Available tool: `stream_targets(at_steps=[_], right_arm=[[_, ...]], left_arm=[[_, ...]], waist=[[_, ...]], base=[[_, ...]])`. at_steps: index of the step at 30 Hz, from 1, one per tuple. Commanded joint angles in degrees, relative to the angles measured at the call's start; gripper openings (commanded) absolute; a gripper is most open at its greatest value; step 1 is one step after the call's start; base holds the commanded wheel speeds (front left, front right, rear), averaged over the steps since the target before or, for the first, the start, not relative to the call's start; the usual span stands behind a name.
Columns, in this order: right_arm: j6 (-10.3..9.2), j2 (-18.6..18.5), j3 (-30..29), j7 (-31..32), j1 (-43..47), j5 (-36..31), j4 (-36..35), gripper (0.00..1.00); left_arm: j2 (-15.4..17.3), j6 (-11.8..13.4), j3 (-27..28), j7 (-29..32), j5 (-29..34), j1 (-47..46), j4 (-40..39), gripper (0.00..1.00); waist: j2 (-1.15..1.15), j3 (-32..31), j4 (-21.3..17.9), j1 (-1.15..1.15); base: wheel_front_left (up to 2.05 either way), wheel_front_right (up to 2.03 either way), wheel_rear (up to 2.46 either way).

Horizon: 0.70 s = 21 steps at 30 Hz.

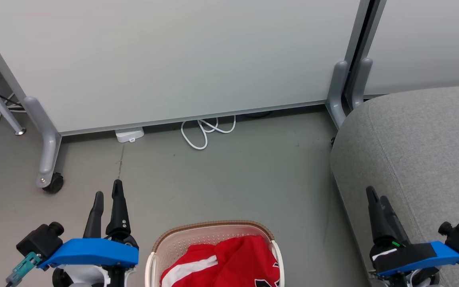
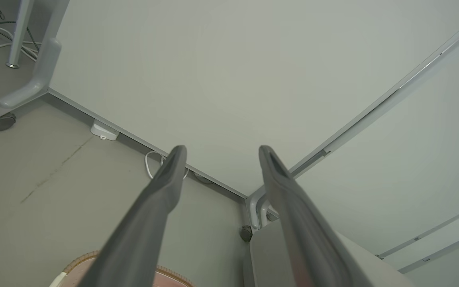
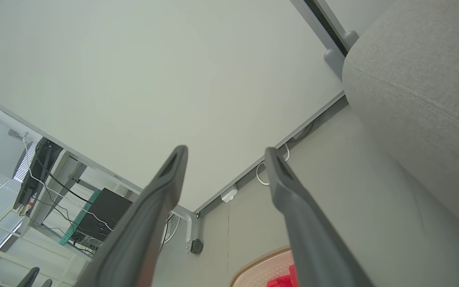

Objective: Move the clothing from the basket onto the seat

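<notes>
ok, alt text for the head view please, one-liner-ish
A cream basket with a brown rim, holding red-and-white clothing, sits on the grey floor at bottom centre, between the open left end effector and the open right end effector. A grey seat stands at right, and a white partition runs behind.

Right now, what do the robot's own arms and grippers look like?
The left gripper and right gripper each have two long, dark, tapering fingers on a bright blue bracket, with a black camera block and teal plug at the outer end. The right one carries a white strip and a small green light.
</notes>
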Motion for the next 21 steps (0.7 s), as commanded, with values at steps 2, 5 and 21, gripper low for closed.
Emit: stream_targets(at_steps=[2,5,21], right_arm=[[0.09,-0.41,0.5,-1.04,-0.41,-3.78,-0.41,1.0],[0.09,-0.42,0.77,-1.56,-0.36,-6.0,-0.2,1.0],[0.11,-0.49,2.26,-3.97,-0.29,-16.46,0.65,1.0]], left_arm=[[0.46,0.43,-0.85,-1.0,3.93,-1.47,-0.82,1.0],[0.47,0.48,-1.63,-1.55,6.93,-1.37,-0.78,1.0],[1.41,1.97,-5.9,-3.93,19.47,-1.55,0.79,1.0]], waist=[[0.0,0.01,0.03,0.0],[0.0,0.01,0.04,0.0],[0.0,0.08,0.31,0.0]], base=[[0.0,0.0,0.0],[0.0,0.0,0.0],[0.0,0.0,0.0]])
